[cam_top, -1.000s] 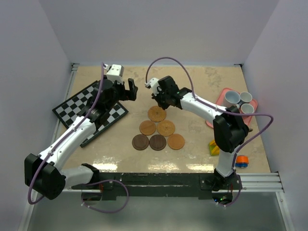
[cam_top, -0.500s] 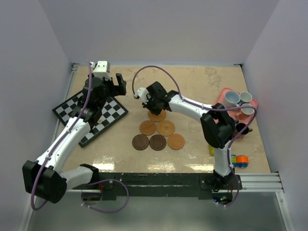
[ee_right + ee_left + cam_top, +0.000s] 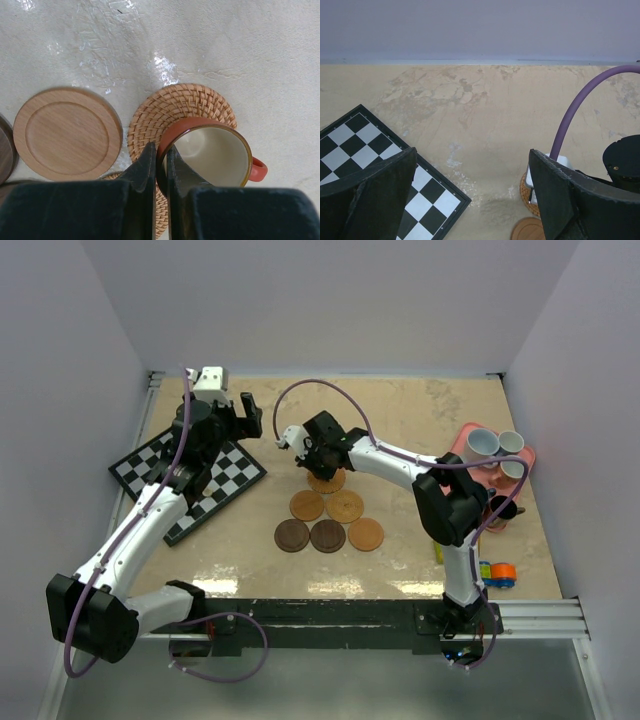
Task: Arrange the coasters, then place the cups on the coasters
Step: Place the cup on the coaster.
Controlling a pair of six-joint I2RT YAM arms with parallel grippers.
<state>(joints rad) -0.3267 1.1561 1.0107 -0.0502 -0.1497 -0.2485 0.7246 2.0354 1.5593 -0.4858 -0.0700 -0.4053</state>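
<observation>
Six coasters lie in a triangle at mid-table: a woven one (image 3: 326, 481) at the top, two tan (image 3: 307, 505) (image 3: 345, 506) below it, then two dark brown (image 3: 292, 535) (image 3: 328, 535) and one tan (image 3: 366, 534). In the right wrist view my right gripper (image 3: 161, 150) is shut on the rim of the orange cup (image 3: 215, 155). The cup stands over the woven coaster (image 3: 175, 107), and I cannot tell whether it touches it. Three pale cups (image 3: 482, 443) (image 3: 511, 442) (image 3: 514, 468) sit on the pink tray (image 3: 450, 455). My left gripper (image 3: 245, 415) (image 3: 472, 200) hangs open and empty to the left of the coasters.
A chessboard (image 3: 190, 470) (image 3: 370, 145) lies at the left under my left arm. Small coloured pieces (image 3: 503, 574) lie near the right front edge. The right arm's purple cable (image 3: 580, 100) arcs above the coasters. Side walls close off the table.
My right gripper has carried the orange cup left and down over the woven coaster. The left arm has drawn back to the left over the chessboard and opened a little wider.
</observation>
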